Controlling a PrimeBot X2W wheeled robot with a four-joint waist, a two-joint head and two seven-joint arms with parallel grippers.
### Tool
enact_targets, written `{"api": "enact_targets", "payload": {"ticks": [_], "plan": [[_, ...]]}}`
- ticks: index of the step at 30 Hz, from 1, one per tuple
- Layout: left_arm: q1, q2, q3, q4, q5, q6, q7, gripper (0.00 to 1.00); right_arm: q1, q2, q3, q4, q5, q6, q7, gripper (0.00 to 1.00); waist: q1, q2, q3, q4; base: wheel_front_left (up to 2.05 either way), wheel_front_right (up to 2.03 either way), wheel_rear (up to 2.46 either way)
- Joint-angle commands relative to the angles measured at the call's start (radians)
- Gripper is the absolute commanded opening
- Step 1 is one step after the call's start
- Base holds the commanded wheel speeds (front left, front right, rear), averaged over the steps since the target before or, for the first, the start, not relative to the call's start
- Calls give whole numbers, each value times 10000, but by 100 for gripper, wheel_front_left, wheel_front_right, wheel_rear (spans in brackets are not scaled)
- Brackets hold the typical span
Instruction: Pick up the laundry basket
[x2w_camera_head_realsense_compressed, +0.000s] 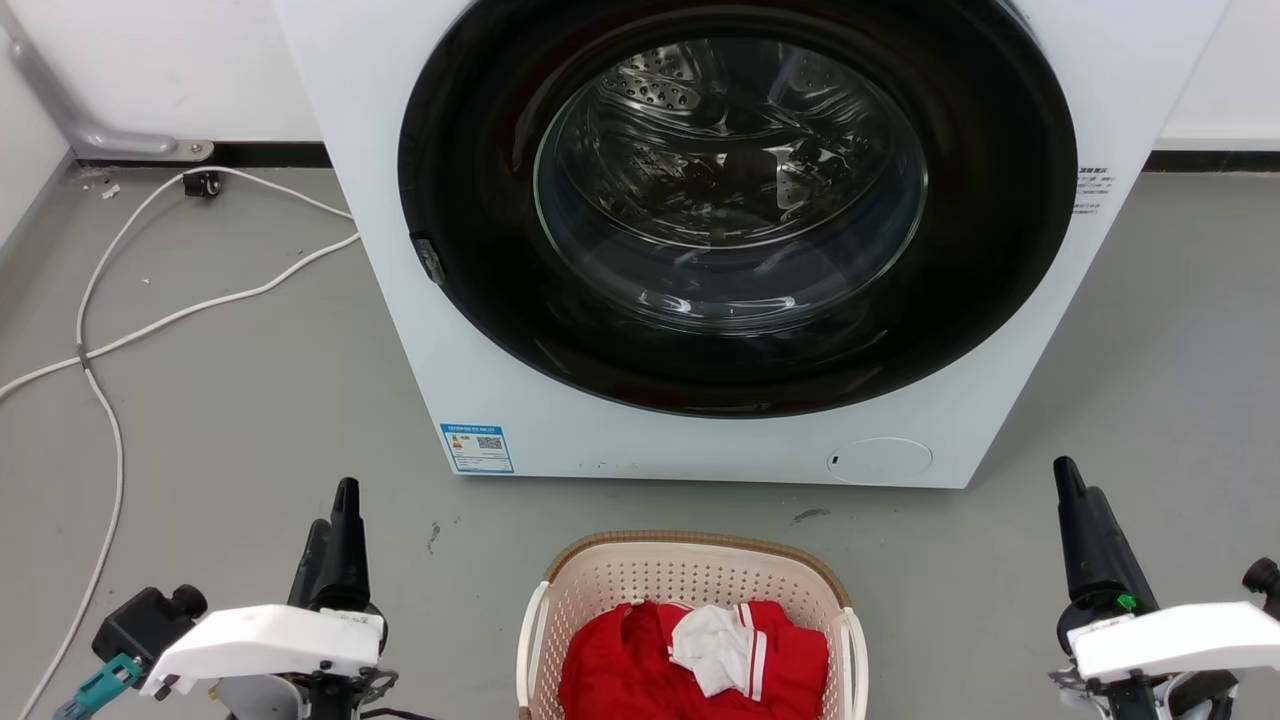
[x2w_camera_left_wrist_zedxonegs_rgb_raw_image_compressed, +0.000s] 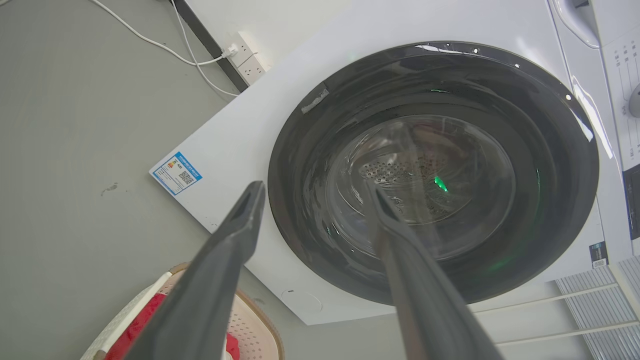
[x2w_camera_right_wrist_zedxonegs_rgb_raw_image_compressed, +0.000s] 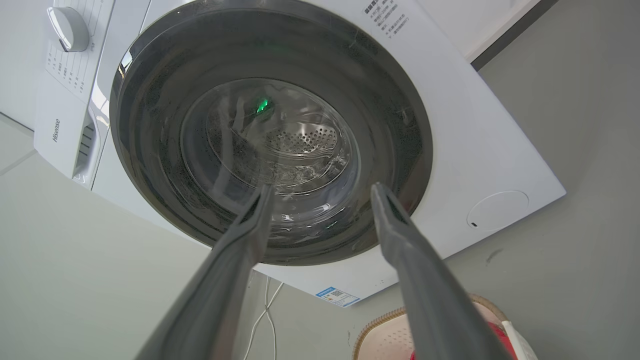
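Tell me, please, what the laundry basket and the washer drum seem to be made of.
The laundry basket looks like matte cream plastic: moulded walls with regular rows of small holes; its brown woven-look rim may be plastic too. The washer drum looks like polished metal, probably stainless steel: bright reflections and punched holes.

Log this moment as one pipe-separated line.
stage: pre-grasp | laundry basket: on floor before washer, holds red and white clothes | left gripper: open, off basket | right gripper: open, off basket
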Motion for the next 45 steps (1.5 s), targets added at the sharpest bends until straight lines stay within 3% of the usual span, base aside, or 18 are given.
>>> {"api": "enact_targets", "payload": {"ticks": [1, 22, 45], "plan": [[-62, 25, -81, -254, 439, 91, -116, 100, 3, -19, 66, -273, -510, 0, -122, 100, 0, 0, 8, -1, 0, 0, 0], [199, 28, -508, -841, 3628, 727, -835, 100, 412, -17, 341, -947, -4003, 0, -834, 100, 0, 0, 88, -12, 0, 0, 0], [435, 29, -766, -1196, 5941, 990, -1439, 100, 791, -15, 450, -1401, -6579, 0, -1443, 100, 0, 0, 165, -5, 0, 0, 0]]}}
